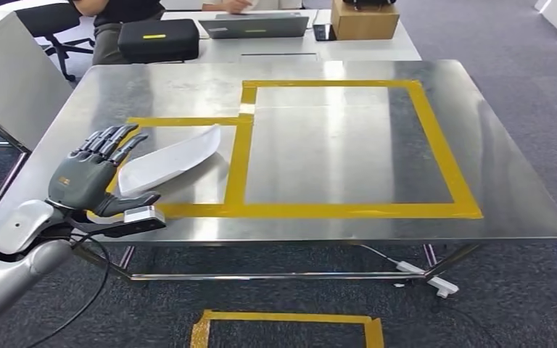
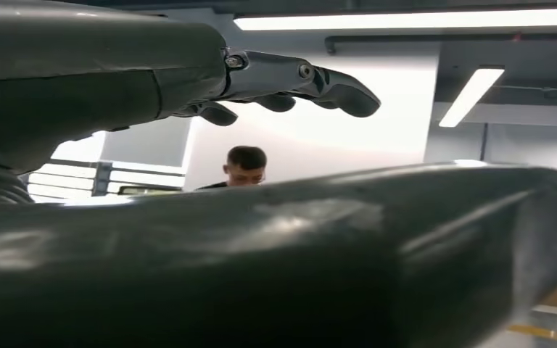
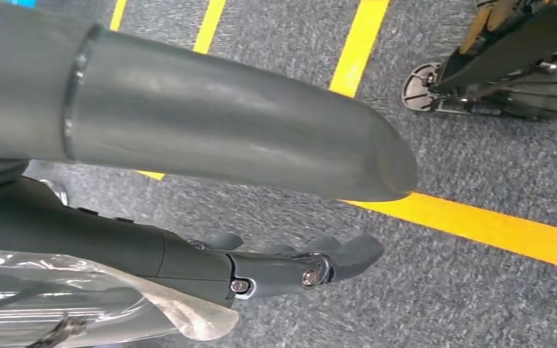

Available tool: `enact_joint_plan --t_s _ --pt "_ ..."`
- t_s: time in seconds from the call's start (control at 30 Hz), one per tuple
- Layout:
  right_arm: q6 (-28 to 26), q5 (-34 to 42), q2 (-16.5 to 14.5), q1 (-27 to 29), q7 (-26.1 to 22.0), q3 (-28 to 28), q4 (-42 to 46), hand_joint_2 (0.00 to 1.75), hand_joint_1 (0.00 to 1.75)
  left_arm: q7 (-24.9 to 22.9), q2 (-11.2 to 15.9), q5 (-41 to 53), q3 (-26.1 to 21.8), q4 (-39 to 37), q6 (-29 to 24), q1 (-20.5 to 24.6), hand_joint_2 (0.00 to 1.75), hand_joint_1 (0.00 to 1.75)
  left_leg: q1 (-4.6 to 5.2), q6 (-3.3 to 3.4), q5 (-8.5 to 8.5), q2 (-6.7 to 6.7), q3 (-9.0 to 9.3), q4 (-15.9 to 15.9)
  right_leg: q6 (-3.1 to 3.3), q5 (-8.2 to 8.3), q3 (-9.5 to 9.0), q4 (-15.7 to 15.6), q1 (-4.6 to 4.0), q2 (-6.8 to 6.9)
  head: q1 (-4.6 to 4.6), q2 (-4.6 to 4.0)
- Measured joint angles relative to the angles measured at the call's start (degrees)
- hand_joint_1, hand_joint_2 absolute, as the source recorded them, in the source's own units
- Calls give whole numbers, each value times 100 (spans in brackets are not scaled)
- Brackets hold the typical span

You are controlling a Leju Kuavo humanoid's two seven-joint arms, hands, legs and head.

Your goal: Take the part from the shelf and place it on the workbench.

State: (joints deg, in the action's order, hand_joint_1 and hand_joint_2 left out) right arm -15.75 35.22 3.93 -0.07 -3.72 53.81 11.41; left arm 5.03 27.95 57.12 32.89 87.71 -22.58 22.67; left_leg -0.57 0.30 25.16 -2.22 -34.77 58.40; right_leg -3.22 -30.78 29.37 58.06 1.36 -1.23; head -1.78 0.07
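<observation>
The white curved part (image 1: 170, 161) lies flat on the steel workbench (image 1: 319, 76), inside the small yellow-taped box at its left side. My left hand (image 1: 91, 170) hovers at the part's left end with its fingers (image 2: 297, 76) stretched out and spread. The thumb points toward the part's near end, and nothing is in its grasp. My right hand (image 3: 152, 246) hangs over the grey carpet, its fingers (image 3: 290, 267) extended and holding nothing.
A large yellow-taped rectangle (image 1: 435, 145) takes up the bench's middle and right. Behind the bench a desk carries a laptop (image 1: 255, 26), a cardboard box (image 1: 362, 20) and a black case (image 1: 158, 38), with a person (image 1: 116, 14) seated there. Yellow tape (image 1: 283, 319) marks the floor.
</observation>
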Motion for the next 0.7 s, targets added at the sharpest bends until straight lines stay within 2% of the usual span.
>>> enact_joint_plan --t_s 0.07,0.1,0.13,0.2,0.23,0.27,0.3,0.33,0.37,0.43,0.47,0.5,0.53,0.6,0.63,0.67,0.7 --pt "4 8 0 3 -10 -2 2 0 0 12 63 29 -3 51 -7 -58 0 0 -3 -74 -47 -12 -34 13 79 35 47 3 -5 6 4 0" --pt "6 12 0 4 -15 -2 2 0 0 16 91 40 -5 72 -13 -90 0 0 -8 -101 -7 7 -57 44 133 65 76 3 -4 23 -1 0" --pt "8 14 0 5 -22 -3 2 0 0 17 117 46 -11 88 -21 -114 0 0 -12 -124 116 40 -106 161 192 100 112 -3 -1 44 -10 0" --pt "10 15 0 6 -35 -5 2 0 0 17 151 47 -26 110 -38 -146 0 0 -15 -162 575 122 -301 734 291 179 210 -7 -14 96 -35 0" --pt "10 16 1 8 -38 -7 2 0 0 18 160 47 -32 115 -43 -162 0 0 -17 -175 816 141 -414 1128 319 218 268 -5 -31 119 -42 0" --pt "10 18 1 10 -39 -10 2 0 0 18 164 47 -36 118 -46 -183 0 0 -18 -177 974 148 -487 1451 335 260 326 -2 -49 142 -43 0" --pt "11 19 1 11 -39 -14 2 0 0 19 166 47 -37 119 -48 -205 0 0 -17 -169 1029 150 -489 1634 345 302 383 0 -69 161 -42 0" --pt "15 19 1 9 -39 -20 2 0 0 20 167 47 -38 120 -48 -223 0 0 -12 -146 964 150 -385 1590 350 345 437 2 -92 177 -42 0" --pt "21 19 1 8 -40 -25 2 0 0 20 168 47 -42 125 -49 -232 0 0 -2 -107 823 150 -178 1331 352 387 488 3 -114 189 -42 0" --pt "39 24 -1 5 -51 -33 2 0 0 19 175 47 -67 155 -52 -234 0 0 44 14 597 164 393 480 341 469 569 5 -153 206 -38 0" --pt "55 32 -2 7 -65 -38 2 0 0 16 177 44 -87 177 -57 -232 0 0 72 56 557 176 607 131 320 512 597 2 -158 213 -37 0" --pt "74 44 1 9 -81 -44 2 0 0 8 177 39 -106 196 -66 -226 0 0 102 88 553 187 723 -88 290 556 616 -3 -151 219 -39 0" --pt "94 58 4 12 -96 -52 2 0 0 -7 174 32 -122 209 -75 -219 0 0 127 103 555 197 751 -179 253 601 632 -11 -139 226 -40 0" --pt "122 90 28 22 -118 -80 0 0 0 -48 161 12 -140 221 -98 -206 0 0 140 131 447 207 704 -236 177 642 656 -21 -117 219 -46 0" --pt "136 104 42 30 -124 -97 -1 0 0 -66 151 4 -148 229 -113 -200 0 0 128 156 381 216 673 -269 145 557 700 29 -115 202 -41 0" --pt "152 116 54 36 -131 -114 -2 0 0 -78 137 -3 -156 238 -132 -198 0 0 111 185 306 224 625 -300 117 370 767 180 -115 178 -33 0" --pt "167 127 67 40 -136 -126 -4 0 0 -84 124 -9 -161 245 -154 -200 0 0 101 206 238 232 557 -310 96 97 858 446 -107 155 -27 0"
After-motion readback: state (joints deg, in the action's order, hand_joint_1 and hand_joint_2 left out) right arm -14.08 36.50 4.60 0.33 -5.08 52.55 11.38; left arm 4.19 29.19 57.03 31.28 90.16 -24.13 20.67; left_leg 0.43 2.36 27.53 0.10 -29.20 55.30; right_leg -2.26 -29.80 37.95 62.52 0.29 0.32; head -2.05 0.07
